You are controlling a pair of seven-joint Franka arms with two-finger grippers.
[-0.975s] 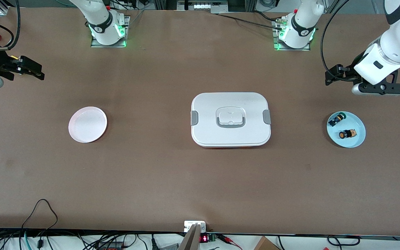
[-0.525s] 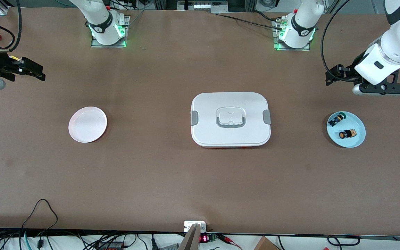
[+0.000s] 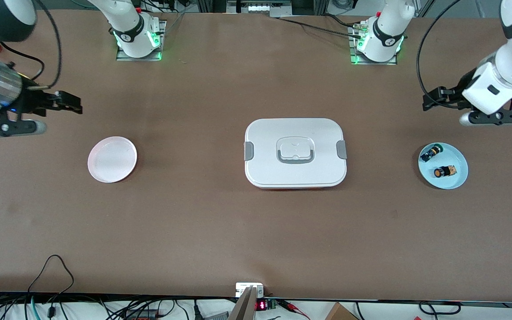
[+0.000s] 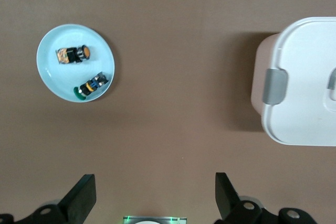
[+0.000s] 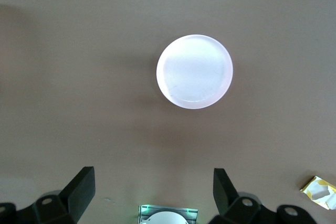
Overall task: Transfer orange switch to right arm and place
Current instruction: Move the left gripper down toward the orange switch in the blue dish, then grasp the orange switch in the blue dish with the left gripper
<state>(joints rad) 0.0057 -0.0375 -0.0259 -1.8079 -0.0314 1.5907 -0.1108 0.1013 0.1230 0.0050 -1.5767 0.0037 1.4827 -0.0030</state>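
**Q:** Where does the small black push-button switch with the orange cap (image 3: 444, 171) sit?

**A:** It lies on its side in the pale blue round plate (image 3: 458, 179), at the left arm's end of the desk (image 3: 256, 231). A second small black switch with a green cap (image 3: 430, 152) shares the plate, farther from the front camera and apart from the orange one.

**Q:** And the two tools?

**A:** The left arm's black two-finger tool (image 4: 152, 195) hangs in the air above bare desk just beside the blue plate, fingers spread wide, holding nothing. The right arm's black two-finger tool (image 5: 152, 192) hangs above the desk's edge at the right arm's end, near the pale pink round plate (image 3: 112, 159), its fingers also wide apart and holding nothing.

**Q:** What else lies on the desk?

**A:** A white rectangular lidded box with grey side clasps (image 3: 295, 153) sits at the middle of the desk, between the two plates and well apart from both. In the right wrist view a crumpled yellow-and-white scrap (image 5: 318, 191) lies on the desk.
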